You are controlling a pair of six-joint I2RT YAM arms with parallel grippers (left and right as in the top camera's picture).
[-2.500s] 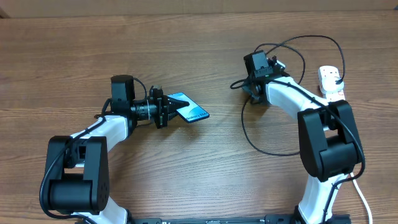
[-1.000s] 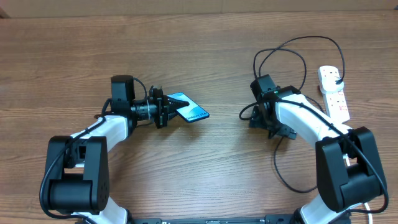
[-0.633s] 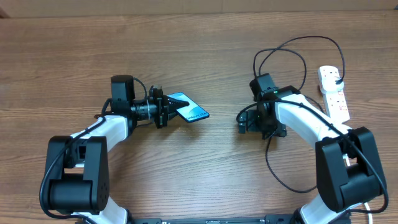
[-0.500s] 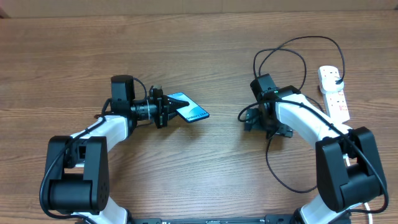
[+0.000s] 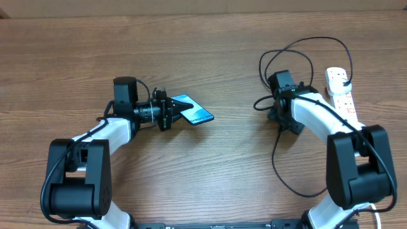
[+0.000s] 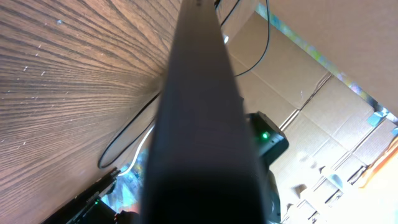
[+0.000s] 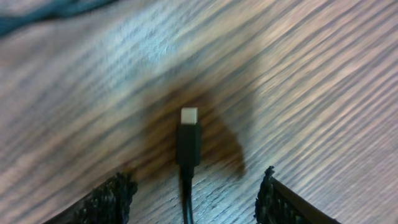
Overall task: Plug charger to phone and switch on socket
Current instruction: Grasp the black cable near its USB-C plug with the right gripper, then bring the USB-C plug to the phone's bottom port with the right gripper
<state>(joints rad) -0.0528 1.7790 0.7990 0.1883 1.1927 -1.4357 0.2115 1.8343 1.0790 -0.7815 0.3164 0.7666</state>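
My right pincer (image 7: pixel 196 185) is released: its two dark pads (image 7: pixel 115 198) stand wide apart, low over the brown wooden desk (image 5: pixel 203 38). The thin black charger cable (image 7: pixel 188 149) runs out between them, its small silver plug tip (image 7: pixel 188 116) lying flat on the wood ahead, and neither pad touches it. If I close from here, I judge I will catch the cable behind the plug body. The tip would then droop or twist and miss the port (the wrist picture is also blurred, so my aim is poor).

Further out, the cable curls in big loose loops around my right arm, between the desk's middle and its right edge. I think a loop could snag my forearm when I carry the tip leftward. That would drag on the white elongated power strip (image 5: pixel 341 95), which lies by the right edge towards the far corner. I cannot tell how firmly the cable's other end sits there.

My left pincer (image 5: pixel 168 110) is clenched on the middle of the slim smartphone with the blue-teal screen (image 5: pixel 194 112), holding it tilted off the wood, left of the desk's middle. Gripped by its middle only, it may pivot or slip if the tip pushes in off-axis.
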